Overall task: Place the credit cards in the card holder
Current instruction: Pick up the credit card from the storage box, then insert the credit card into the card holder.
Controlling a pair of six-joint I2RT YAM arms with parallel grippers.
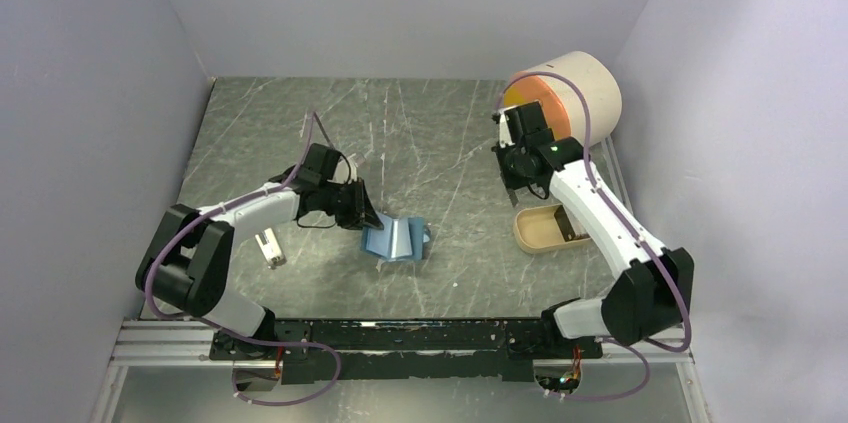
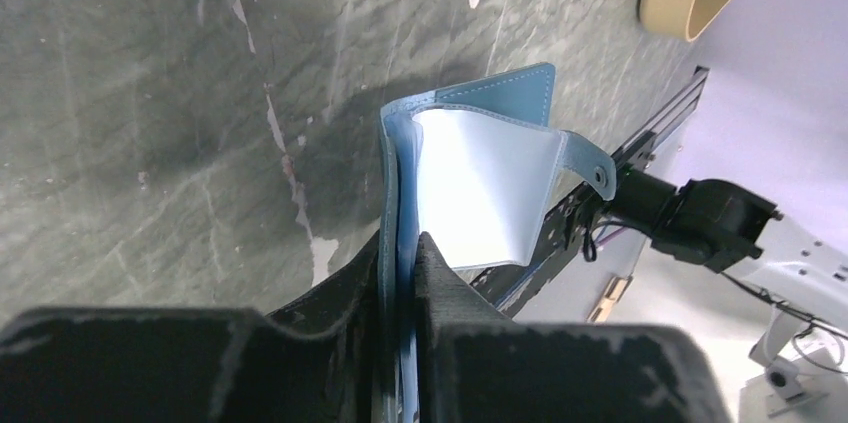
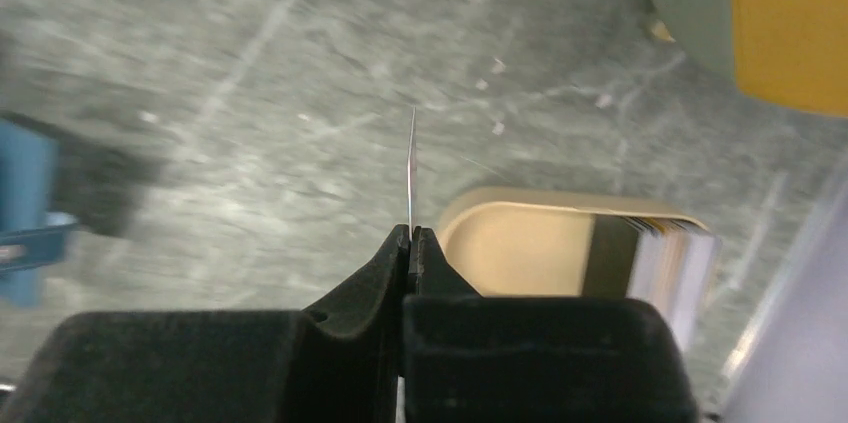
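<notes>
The blue card holder is held up open over the table's middle, its pale inside showing in the left wrist view. My left gripper is shut on one flap of it. My right gripper is above the table just left of the tan tray and is shut on one thin credit card, seen edge-on and sticking out past the fingertips. More credit cards stand in the tray's far end, also visible from above. The holder shows blurred at the left of the right wrist view.
The shallow tan tray sits right of centre. A big cream drum with an orange face stands at the back right. A small white clip-like piece lies near the left arm. Walls enclose the table on three sides.
</notes>
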